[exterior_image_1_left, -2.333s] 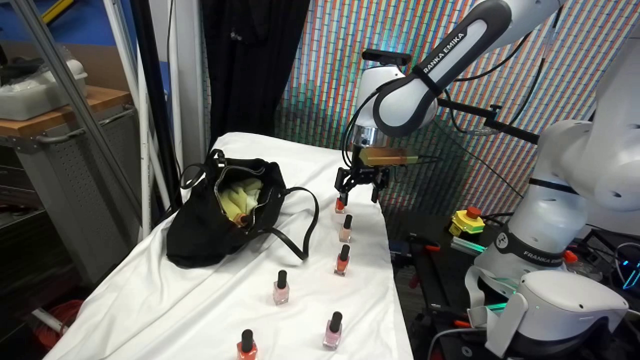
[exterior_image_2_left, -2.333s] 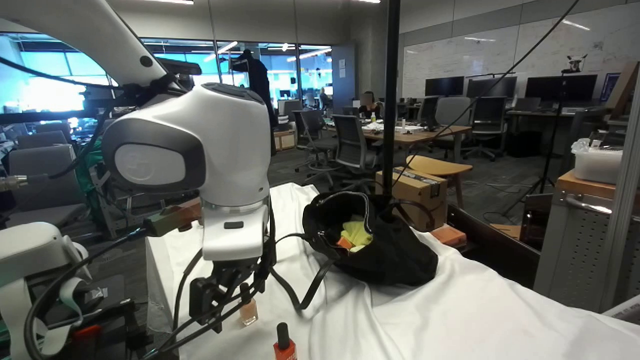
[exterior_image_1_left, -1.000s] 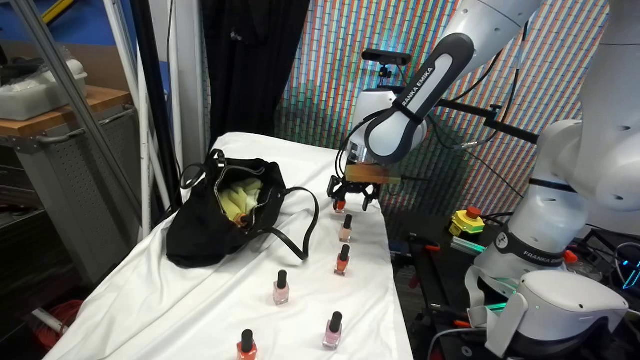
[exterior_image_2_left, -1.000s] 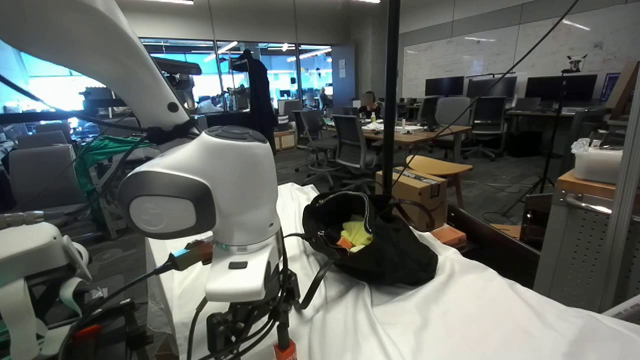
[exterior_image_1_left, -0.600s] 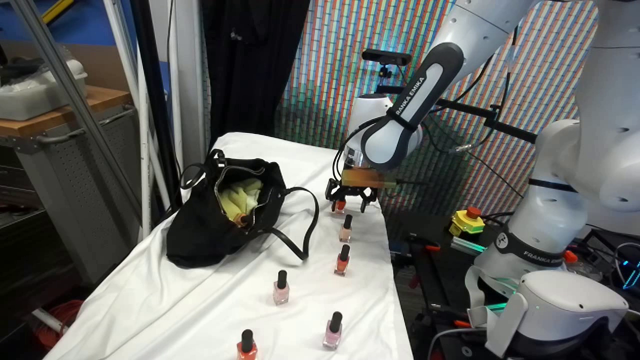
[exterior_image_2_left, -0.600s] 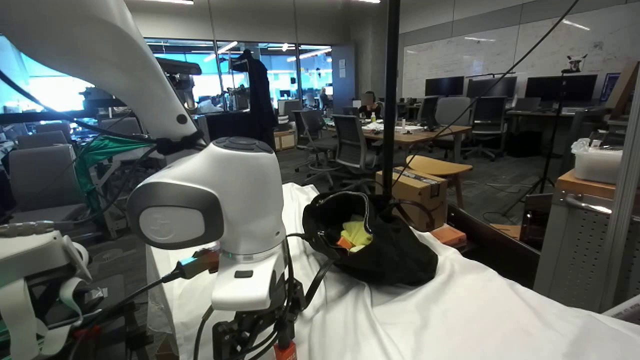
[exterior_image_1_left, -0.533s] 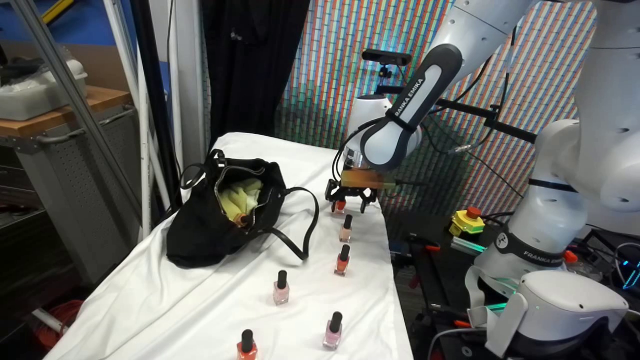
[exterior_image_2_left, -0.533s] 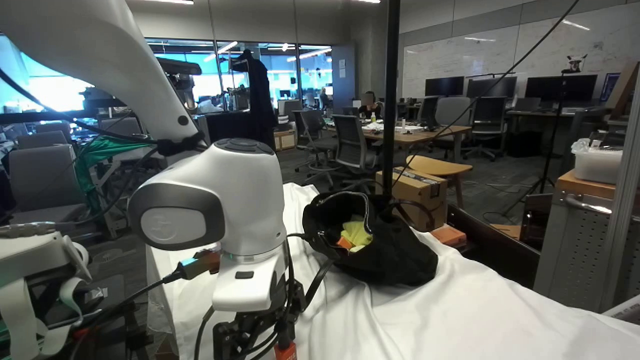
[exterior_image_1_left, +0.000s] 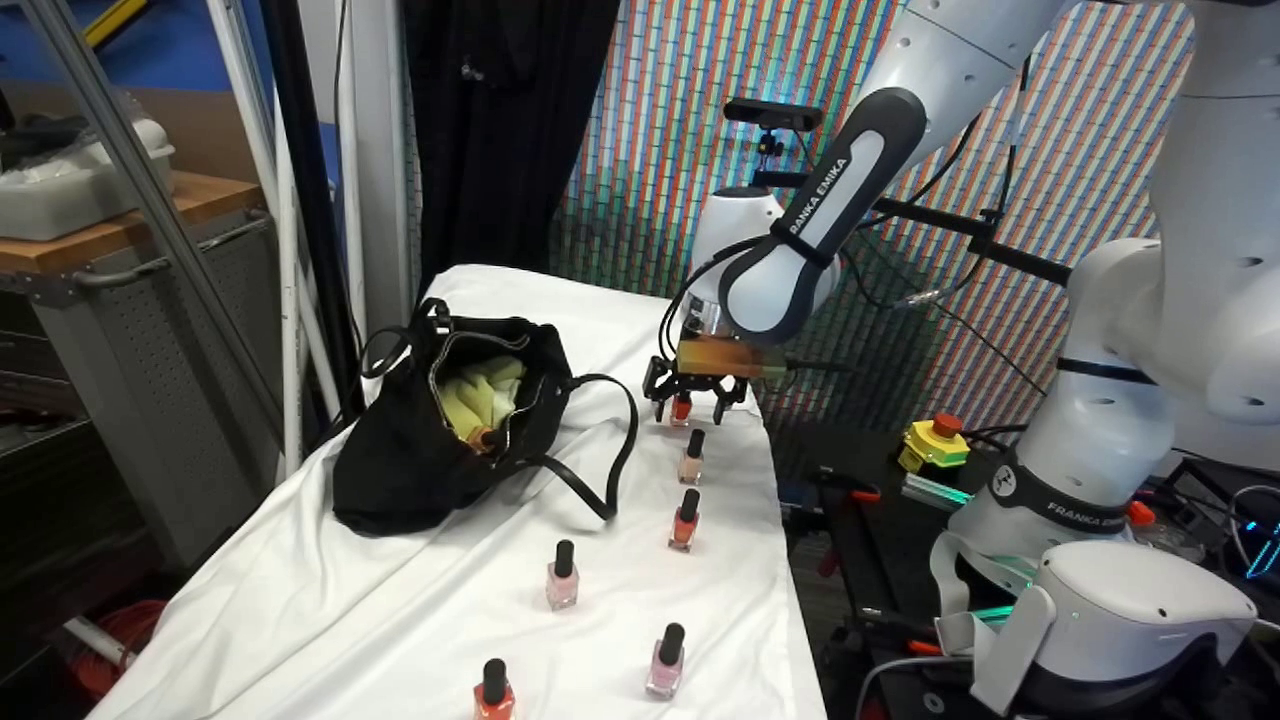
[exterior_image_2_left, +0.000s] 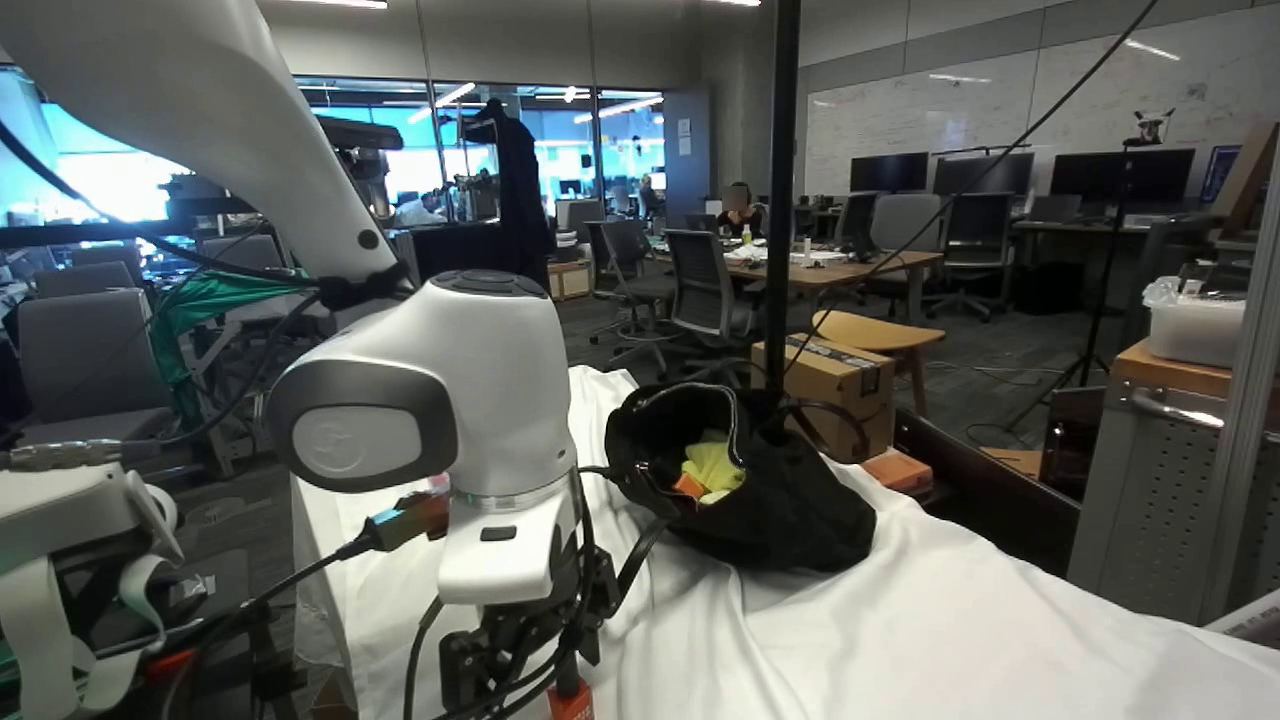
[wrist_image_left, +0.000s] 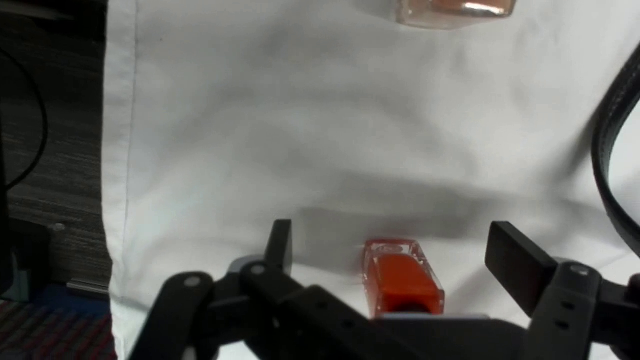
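My gripper (wrist_image_left: 392, 247) is open, with its black fingers apart on either side of a clear-glass red nail polish bottle (wrist_image_left: 406, 282). Gaps show between the bottle and both fingers in the wrist view; its cap is hidden behind the gripper body. In an exterior view the gripper (exterior_image_1_left: 689, 410) is low over this red bottle (exterior_image_1_left: 681, 410) at the far end of the row. The red bottle (exterior_image_2_left: 572, 702) also shows beneath the gripper, upright, its dark cap partly covered. A peach bottle (exterior_image_1_left: 691, 468) stands nearest to it; its base edge shows in the wrist view (wrist_image_left: 455, 12).
A black handbag (exterior_image_1_left: 400, 470) with yellow cloth (exterior_image_1_left: 485, 395) inside lies open on the white-covered table (exterior_image_1_left: 620, 640); its strap (wrist_image_left: 607, 145) loops near the bottles. Coral (exterior_image_1_left: 684, 528), pink (exterior_image_1_left: 562, 585), mauve (exterior_image_1_left: 665, 670) and orange-red (exterior_image_1_left: 494, 700) bottles stand nearer. The table edge is close.
Over the last two seconds my gripper has come down and moved sideways to the red bottle, with a slight further shift in the last half second. It stays open. The bottles and bag have not moved.
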